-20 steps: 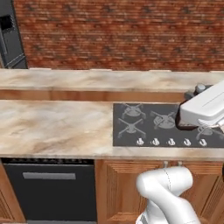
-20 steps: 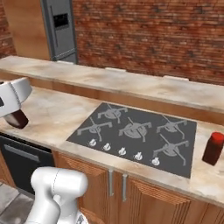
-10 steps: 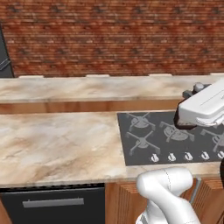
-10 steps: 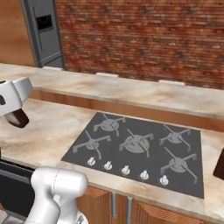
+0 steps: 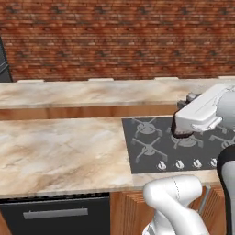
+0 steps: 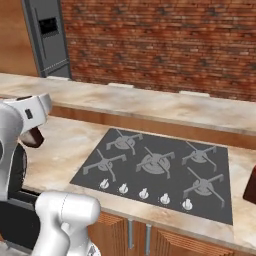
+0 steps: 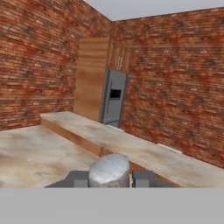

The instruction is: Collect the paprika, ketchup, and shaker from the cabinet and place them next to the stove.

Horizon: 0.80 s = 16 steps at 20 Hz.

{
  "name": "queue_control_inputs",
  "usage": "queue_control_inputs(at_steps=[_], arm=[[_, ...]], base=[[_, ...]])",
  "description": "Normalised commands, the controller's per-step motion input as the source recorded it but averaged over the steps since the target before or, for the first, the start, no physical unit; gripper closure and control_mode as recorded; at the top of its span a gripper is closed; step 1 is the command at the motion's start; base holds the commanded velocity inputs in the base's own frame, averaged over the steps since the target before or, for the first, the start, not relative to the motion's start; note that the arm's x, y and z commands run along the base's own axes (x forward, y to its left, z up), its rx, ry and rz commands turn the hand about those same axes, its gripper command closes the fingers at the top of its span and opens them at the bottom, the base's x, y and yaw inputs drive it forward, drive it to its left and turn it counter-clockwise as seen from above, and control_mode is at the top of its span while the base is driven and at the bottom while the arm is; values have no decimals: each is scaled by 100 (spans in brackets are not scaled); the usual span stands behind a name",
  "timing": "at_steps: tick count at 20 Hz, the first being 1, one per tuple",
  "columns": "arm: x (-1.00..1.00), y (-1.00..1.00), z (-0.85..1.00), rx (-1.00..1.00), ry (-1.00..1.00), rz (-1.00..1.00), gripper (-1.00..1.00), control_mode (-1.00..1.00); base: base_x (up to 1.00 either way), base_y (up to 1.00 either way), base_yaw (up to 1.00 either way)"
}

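Hand [image 7: 109,178] closed on the ketchup [image 7: 109,169]; grey cap sits between the fingers [image 7: 77,178], dark red body hangs below the hand [image 6: 33,136]. Stove [image 5: 174,142] lies just under and beside the hand; bare surface [image 5: 59,147] on the hand's other side. A dark red item [image 6: 250,186], likely the paprika, stands just to the right of the stove. Judgement: carry upright, lower onto the surface clear of the grates, release only once the base is flat.
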Motion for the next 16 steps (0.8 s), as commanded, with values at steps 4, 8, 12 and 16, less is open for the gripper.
queue_control_inputs(at_steps=[4,8,12,16], arm=[[70,13,-72,1,0,33,100,-100],[66,24,-57,1,0,39,100,-100],[66,26,-46,0,0,41,100,-100],[58,25,-46,0,0,40,100,-100]], base=[[0,0,0],[0,0,0],[0,0,0],[0,0,0]])
